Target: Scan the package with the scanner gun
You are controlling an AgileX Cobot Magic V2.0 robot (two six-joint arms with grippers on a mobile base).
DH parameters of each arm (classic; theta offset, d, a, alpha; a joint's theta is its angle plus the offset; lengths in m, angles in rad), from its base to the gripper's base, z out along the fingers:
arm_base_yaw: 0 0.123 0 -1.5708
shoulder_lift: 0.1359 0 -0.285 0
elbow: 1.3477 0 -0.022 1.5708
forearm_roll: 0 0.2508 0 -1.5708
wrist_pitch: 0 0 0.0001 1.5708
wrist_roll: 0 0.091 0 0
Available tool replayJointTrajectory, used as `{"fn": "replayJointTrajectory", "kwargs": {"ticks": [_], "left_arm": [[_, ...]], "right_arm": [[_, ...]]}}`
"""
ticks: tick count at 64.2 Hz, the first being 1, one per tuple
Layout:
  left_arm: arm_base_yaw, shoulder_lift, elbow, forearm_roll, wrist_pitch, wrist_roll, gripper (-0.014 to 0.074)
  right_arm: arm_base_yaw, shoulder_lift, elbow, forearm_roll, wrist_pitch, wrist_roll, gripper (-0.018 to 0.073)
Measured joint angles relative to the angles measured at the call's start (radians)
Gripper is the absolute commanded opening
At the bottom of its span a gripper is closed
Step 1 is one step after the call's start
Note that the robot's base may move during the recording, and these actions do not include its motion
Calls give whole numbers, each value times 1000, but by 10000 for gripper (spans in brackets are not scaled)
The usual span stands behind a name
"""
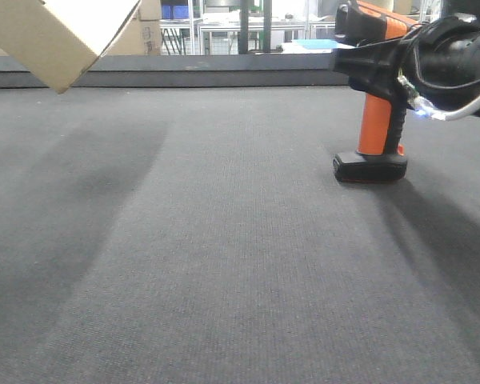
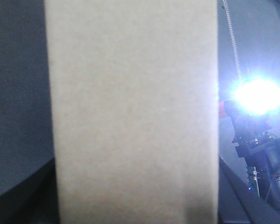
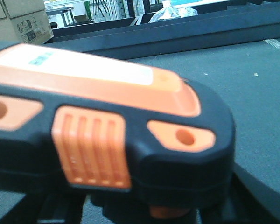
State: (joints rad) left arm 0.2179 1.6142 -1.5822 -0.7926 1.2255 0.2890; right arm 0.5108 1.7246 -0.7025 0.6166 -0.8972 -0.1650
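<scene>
Right tool (image 1: 366, 58) clamped on scanner gun (image 1: 376, 124) | orange-black, upright | plain brown package (image 1: 56, 32) aloft

Scanner gun (image 1: 376, 120): orange grip, black base, white top panel, ribbed orange side patch. Package (image 1: 56, 32): plain tan cardboard. Table mat (image 1: 224, 240): dark grey. My right gripper (image 1: 368, 60): black.

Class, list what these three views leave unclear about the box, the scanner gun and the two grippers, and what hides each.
Cardboard box: cut by the front view's top edge; blurred in the left wrist view; no barcode seen.
Left gripper: partly hidden by the box, left wrist view.
Scanner gun window: lost in glare, left wrist view.
Right gripper fingers: grip unclear; arm housing masks them in front, scanner's head fills the right wrist view.
</scene>
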Motion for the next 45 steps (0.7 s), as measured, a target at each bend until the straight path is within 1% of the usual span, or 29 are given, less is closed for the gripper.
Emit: {"fn": "replayJointTrajectory", "kwargs": {"ticks": [7, 10, 14, 21, 24, 32, 45], "left_arm": [[0, 0, 0, 0, 0, 0, -111], [0, 0, 0, 0, 0, 0, -111], [0, 0, 0, 0, 0, 0, -111], [0, 0, 0, 6, 0, 0, -111], [0, 0, 0, 11, 0, 0, -111], [0, 0, 0, 34, 0, 0, -111], [0, 0, 0, 71, 0, 0, -111]], "right_arm": [[0, -2, 0, 0, 0, 0, -158], [2, -9, 0, 2, 6, -20, -158], [2, -25, -2, 6, 30, -72, -158], [2, -77, -33, 10, 98, -210, -158], [2, -101, -56, 10, 138, -292, -158], [2, -163, -139, 10, 231, -475, -158], [2, -201, -270, 14, 354, -713, -159]]}}
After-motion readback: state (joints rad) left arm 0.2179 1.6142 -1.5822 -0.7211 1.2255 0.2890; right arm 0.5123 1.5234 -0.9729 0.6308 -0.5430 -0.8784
